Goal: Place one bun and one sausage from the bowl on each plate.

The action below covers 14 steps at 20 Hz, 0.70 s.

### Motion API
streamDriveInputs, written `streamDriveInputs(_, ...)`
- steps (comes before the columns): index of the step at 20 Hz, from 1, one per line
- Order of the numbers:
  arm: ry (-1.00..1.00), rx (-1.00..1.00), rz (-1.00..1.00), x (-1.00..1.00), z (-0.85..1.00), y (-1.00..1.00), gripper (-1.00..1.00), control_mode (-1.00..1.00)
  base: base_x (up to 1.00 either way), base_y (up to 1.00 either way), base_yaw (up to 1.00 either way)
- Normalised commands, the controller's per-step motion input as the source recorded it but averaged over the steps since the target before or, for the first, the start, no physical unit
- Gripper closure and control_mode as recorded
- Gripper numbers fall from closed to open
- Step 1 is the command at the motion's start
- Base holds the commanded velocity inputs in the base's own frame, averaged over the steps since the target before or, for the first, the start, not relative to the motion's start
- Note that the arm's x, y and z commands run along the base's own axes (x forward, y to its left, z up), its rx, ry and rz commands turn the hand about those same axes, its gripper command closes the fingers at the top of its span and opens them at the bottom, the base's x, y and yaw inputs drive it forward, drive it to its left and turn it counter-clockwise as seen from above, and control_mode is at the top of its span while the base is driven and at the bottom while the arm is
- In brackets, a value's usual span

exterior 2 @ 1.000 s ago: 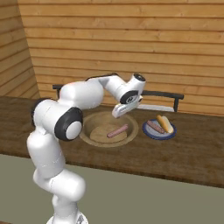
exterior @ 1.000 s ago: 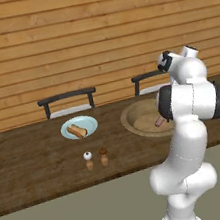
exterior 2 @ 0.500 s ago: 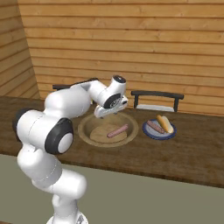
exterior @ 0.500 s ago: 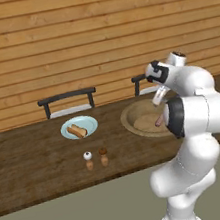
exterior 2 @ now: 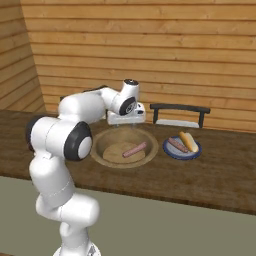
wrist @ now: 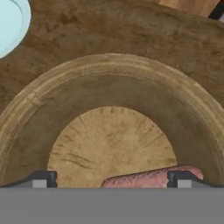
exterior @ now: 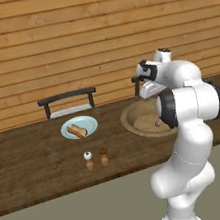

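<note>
The tan wooden bowl (exterior 2: 101, 141) sits on the dark counter and holds one reddish sausage (exterior 2: 135, 149). Right of it, the dark-blue-rimmed plate (exterior 2: 170, 153) carries a sausage (exterior 2: 175, 144) and a bun (exterior 2: 188, 141). My gripper (exterior 2: 129, 125) hovers above the bowl's far side, open and empty. In the hand view, the bowl (wrist: 109, 61) lies right below, and the sausage (wrist: 151, 177) lies near the right fingertip (wrist: 181, 179). The pale blue plate's edge (wrist: 11, 22) shows at the top left. From the left base view I see the gripper (exterior: 149, 94) over the bowl (exterior: 128, 115), with that plate (exterior: 68, 134) to its left.
Two small shakers (exterior: 89, 159) (exterior: 104, 155) stand near the counter's front edge, below the pale blue plate. A dark chair back (exterior 2: 180, 111) rises behind the counter by the plate, and another (exterior: 67, 100) by the wooden plank wall.
The arm has swung away from the plate side and folded back. The gripper now hangs over the bowl's far part. The food on the plate and in the bowl has not moved.
</note>
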Motion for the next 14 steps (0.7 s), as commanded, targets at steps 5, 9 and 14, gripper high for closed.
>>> streamDriveInputs(5,0.16,0.0,-0.53,0.31,-0.1,-0.22,-1.0,-1.0,0.0,0.0,0.0)
streamDriveInputs(9,-0.14,-0.06,-0.24,-0.85,-0.31,-0.36,-1.0,-1.0,0.0,0.0,0.0)
streamDriveInputs(14,-0.21,-0.21,-0.09,-0.47,-0.44,-0.04,-1.0,-1.0,0.0,0.0,0.0)
